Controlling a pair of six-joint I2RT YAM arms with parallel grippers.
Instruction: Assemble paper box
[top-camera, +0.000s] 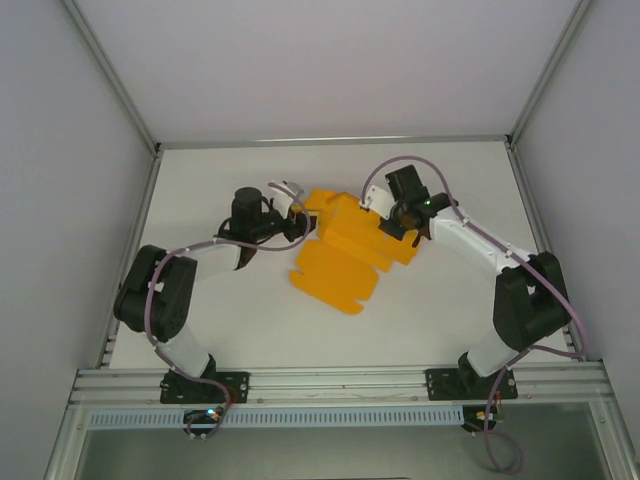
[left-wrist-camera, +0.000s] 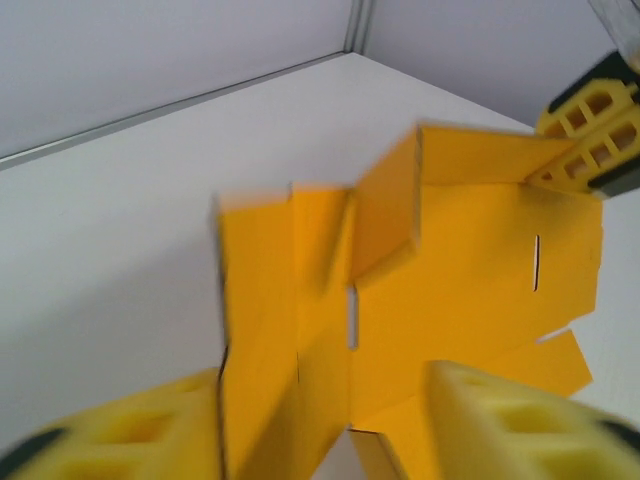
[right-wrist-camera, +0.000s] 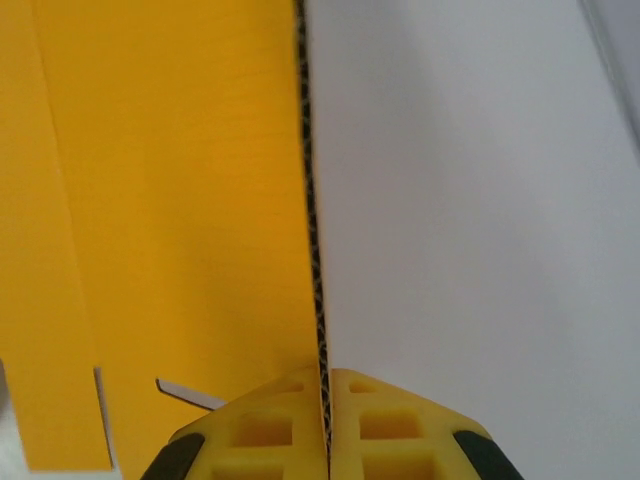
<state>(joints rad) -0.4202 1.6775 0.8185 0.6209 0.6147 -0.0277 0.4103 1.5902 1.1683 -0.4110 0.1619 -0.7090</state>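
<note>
Your right gripper (right-wrist-camera: 325, 410) pinches a raised edge of the bright orange-yellow die-cut card paper box (top-camera: 345, 250). The box lies mid-table, half-folded, long axis running gripper to gripper, its flat flap pointing nearward. Your left gripper (top-camera: 292, 215) is spread around its left flap.

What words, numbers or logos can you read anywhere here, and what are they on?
None. The paper box is plain orange-yellow card, with slits but no print. The right hand, clamped on its edge, bears no readable label either.
</note>
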